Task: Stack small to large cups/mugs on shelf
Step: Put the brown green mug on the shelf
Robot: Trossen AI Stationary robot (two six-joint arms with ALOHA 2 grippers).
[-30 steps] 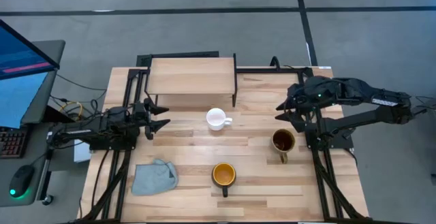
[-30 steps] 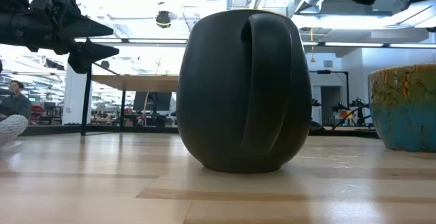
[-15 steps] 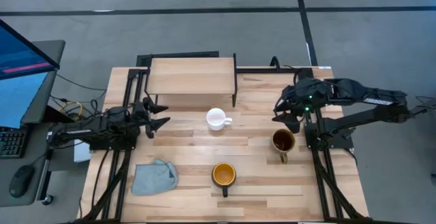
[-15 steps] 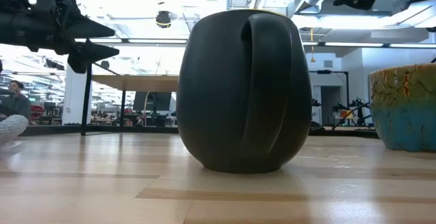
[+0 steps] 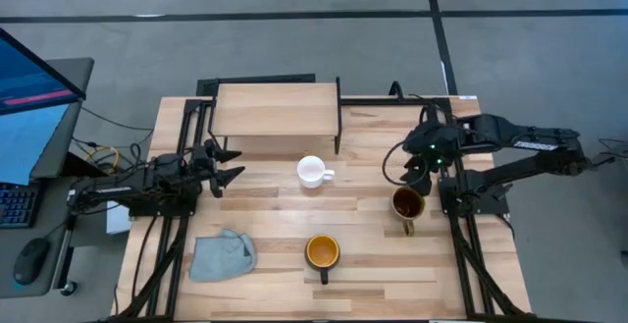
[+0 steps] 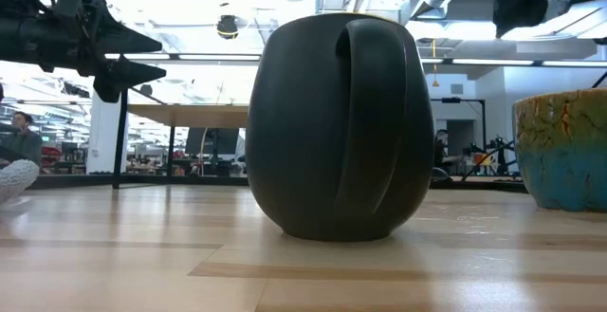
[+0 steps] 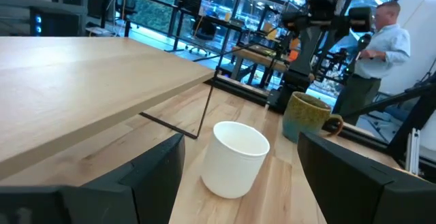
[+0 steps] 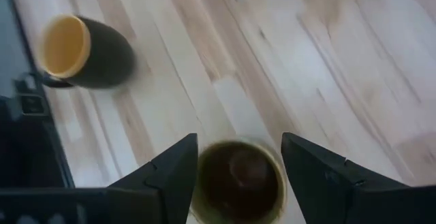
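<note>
On the table (image 5: 363,264), the empty shelf (image 5: 276,110) stands behind three mugs, and the right gripper (image 5: 407,173), fingers spread, hangs well above and a little behind the olive mug (image 5: 408,203), so dropping off-centre could tip it; the left gripper (image 5: 232,164) waits, fingers spread.

Low view: blocked mostly by dark mug (image 6: 341,127), hiding white mug; olive-tan mug (image 6: 564,151) cropped at right edge. Right wrist view: motion-blurred throughout, olive-tan mug's rim (image 8: 238,173) partly cut off. Left wrist view: shelf (image 7: 82,81) cropped, legs mostly unseen.
</note>
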